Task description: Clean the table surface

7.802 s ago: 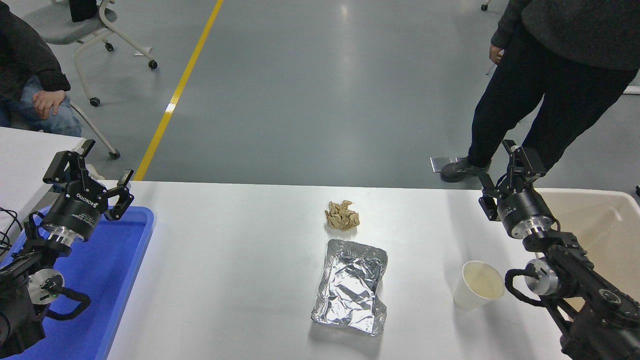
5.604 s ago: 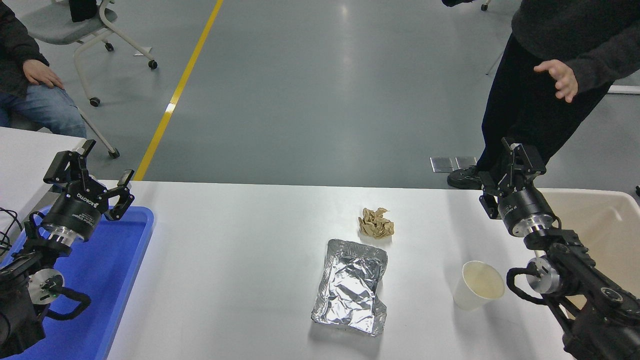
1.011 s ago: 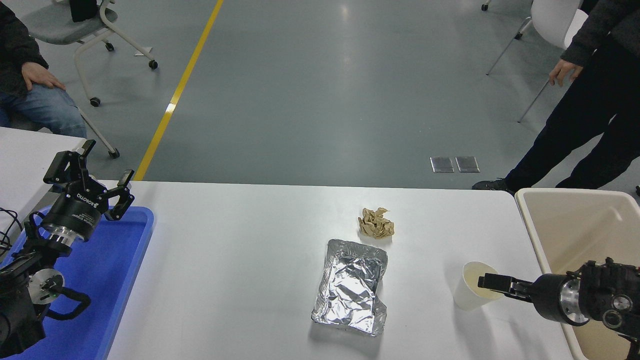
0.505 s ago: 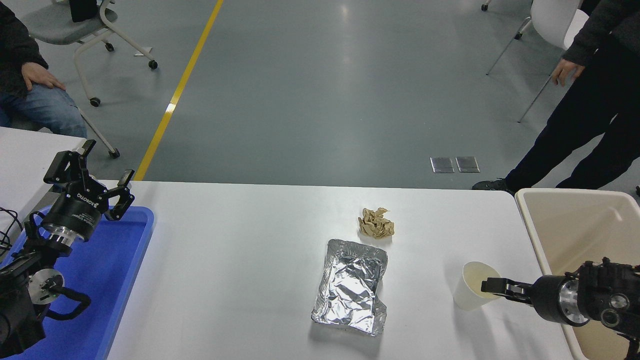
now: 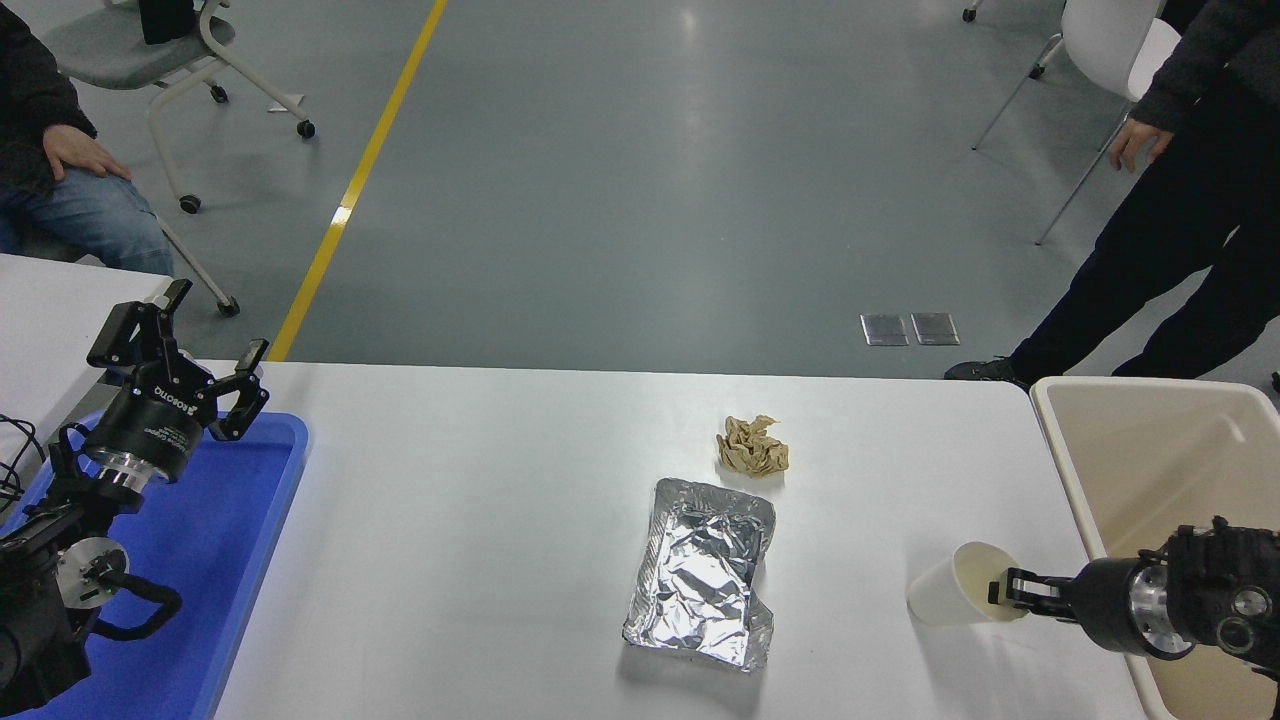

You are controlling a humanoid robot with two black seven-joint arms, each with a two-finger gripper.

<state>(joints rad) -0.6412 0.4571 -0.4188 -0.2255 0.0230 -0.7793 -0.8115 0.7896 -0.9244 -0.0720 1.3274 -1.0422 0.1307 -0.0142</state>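
The white table surface [image 5: 470,480] carries a crumpled brown paper ball [image 5: 752,446], a crushed foil container [image 5: 703,572] and a white paper cup [image 5: 945,600]. The cup is tipped with its mouth toward the right. My right gripper [image 5: 1005,590] comes in low from the right edge, and its fingers pinch the cup's rim. My left gripper [image 5: 190,335] is parked open at the far left, above the blue tray.
A blue tray [image 5: 230,560] lies at the table's left end and a beige bin [image 5: 1140,440] at its right end. A person [image 5: 1180,220] stands beyond the far right corner, and another [image 5: 60,180] sits at the far left.
The right gripper has come down to the cup and closed on its rim. The cup has tipped from upright toward the right.
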